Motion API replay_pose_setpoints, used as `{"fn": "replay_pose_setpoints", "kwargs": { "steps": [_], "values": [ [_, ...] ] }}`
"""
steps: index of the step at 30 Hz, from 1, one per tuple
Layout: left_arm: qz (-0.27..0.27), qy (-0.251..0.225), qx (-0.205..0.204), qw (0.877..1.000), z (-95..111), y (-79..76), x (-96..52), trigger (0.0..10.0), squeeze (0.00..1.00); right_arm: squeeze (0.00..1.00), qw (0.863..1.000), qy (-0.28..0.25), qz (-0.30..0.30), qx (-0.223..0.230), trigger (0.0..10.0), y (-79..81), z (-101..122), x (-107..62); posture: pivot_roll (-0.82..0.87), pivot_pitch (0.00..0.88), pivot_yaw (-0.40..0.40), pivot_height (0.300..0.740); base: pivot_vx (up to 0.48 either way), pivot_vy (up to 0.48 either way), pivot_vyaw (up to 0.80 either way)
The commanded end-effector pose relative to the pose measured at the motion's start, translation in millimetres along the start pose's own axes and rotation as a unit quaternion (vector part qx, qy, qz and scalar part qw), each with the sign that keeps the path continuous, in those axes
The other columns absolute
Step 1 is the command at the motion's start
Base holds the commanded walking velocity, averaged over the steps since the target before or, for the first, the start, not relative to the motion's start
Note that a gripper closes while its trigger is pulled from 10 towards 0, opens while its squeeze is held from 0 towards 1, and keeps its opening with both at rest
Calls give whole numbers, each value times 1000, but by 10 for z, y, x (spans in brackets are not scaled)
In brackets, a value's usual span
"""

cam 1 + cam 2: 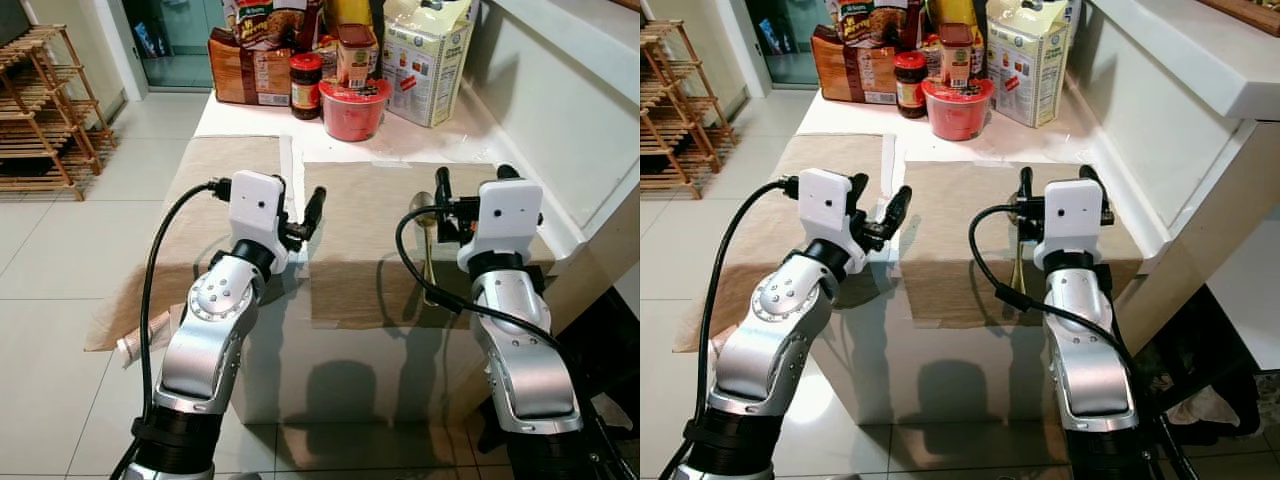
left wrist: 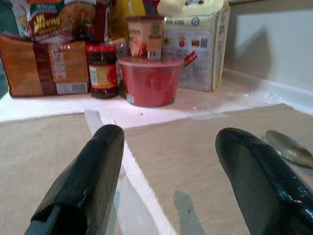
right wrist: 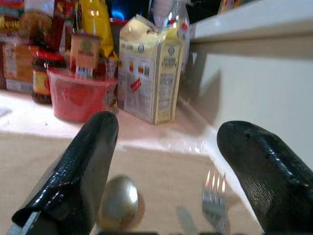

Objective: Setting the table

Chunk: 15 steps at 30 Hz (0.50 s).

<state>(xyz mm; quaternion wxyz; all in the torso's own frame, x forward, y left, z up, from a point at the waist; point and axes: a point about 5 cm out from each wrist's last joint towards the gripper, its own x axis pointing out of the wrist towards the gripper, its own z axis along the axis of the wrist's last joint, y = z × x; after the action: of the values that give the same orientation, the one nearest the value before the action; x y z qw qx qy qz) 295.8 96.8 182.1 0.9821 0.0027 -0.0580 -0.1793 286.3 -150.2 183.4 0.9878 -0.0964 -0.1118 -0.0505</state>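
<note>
Two beige placemats lie side by side on the white table [image 1: 245, 118], the left placemat [image 1: 215, 180] and the right placemat [image 1: 365, 225]. A metal spoon [image 1: 426, 225] rests on the right mat, its bowl pointing to the back. The right wrist view has the spoon [image 3: 120, 203] with a fork [image 3: 215, 198] beside it. My right gripper [image 1: 475, 182] hovers open just above them, holding nothing. My left gripper [image 1: 300, 215] is open over the seam between the two mats, with the spoon [image 2: 288, 147] off to its right.
At the table's back stand a red bowl [image 1: 354, 108], a jar [image 1: 306, 85], noodle packs [image 1: 250, 65] and a carton [image 1: 430, 60]. A white counter wall [image 1: 560, 120] borders the right side. A wooden rack [image 1: 40, 110] stands on the floor at far left.
</note>
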Motion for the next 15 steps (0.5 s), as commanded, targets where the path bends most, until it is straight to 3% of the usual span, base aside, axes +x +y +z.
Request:
{"fn": "replay_pose_setpoints", "kwargs": {
  "steps": [1, 15],
  "values": [
    [3, -2, -1, 1000, 11, 8, 14, 10000, 0, 0, 1000, 9, -5, 1, 10000, -19, -36, -2, 63, 0, -6, 740, -285, 0, 0],
    [-1, -7, -4, 1000, 20, -6, 23, 10000, 0, 0, 1000, 13, -6, -3, 10000, -33, -57, -12, 55, 0, -4, 740, -20, 0, 0]
  ]
}}
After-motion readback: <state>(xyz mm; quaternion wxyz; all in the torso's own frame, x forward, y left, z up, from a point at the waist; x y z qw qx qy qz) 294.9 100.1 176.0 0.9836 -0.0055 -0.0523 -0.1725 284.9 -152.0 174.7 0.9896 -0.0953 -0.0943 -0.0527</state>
